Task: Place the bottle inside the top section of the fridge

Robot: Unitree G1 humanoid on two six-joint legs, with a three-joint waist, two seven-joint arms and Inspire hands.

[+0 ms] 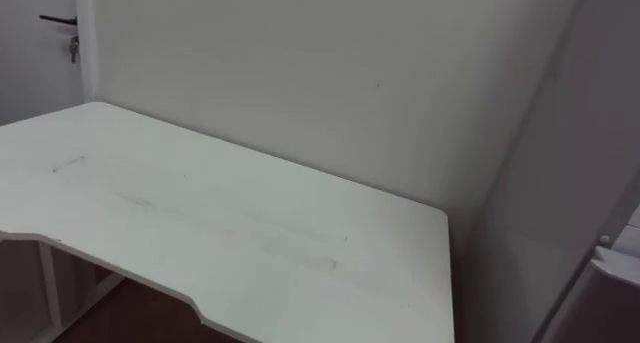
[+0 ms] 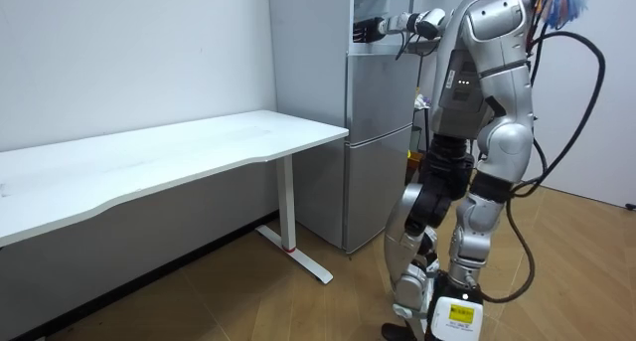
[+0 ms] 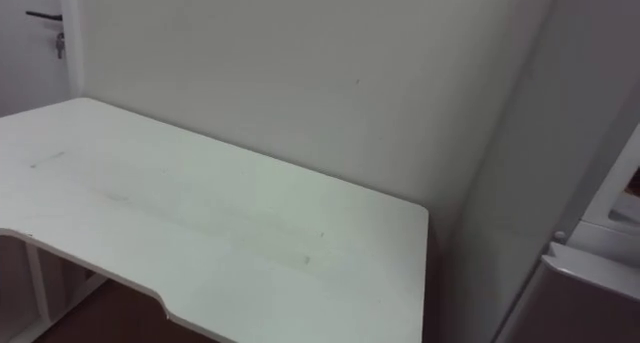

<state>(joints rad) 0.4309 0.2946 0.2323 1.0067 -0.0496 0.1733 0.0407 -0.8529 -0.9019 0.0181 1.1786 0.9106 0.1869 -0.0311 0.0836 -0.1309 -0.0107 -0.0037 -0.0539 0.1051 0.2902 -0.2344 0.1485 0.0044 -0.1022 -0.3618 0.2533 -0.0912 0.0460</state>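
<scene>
The robot is seen in the room view standing on a wooden floor, close before a tall grey fridge and beside the right end of a white table. One arm is raised, and by the body it is taken for the right. The right hand is held high inside the fridge's open upper compartment, above the seam between the two compartments. That hand is apart, not clamped on anything. Where the bottle is cannot be told.

In the eye views the table's top is seen running from the left edge to its far right corner, which is set against a pale wall. The grey side of the fridge rises just beside that corner. A dark door handle is seen in the upper left corner. No writing can be read on the fridge or the table.
</scene>
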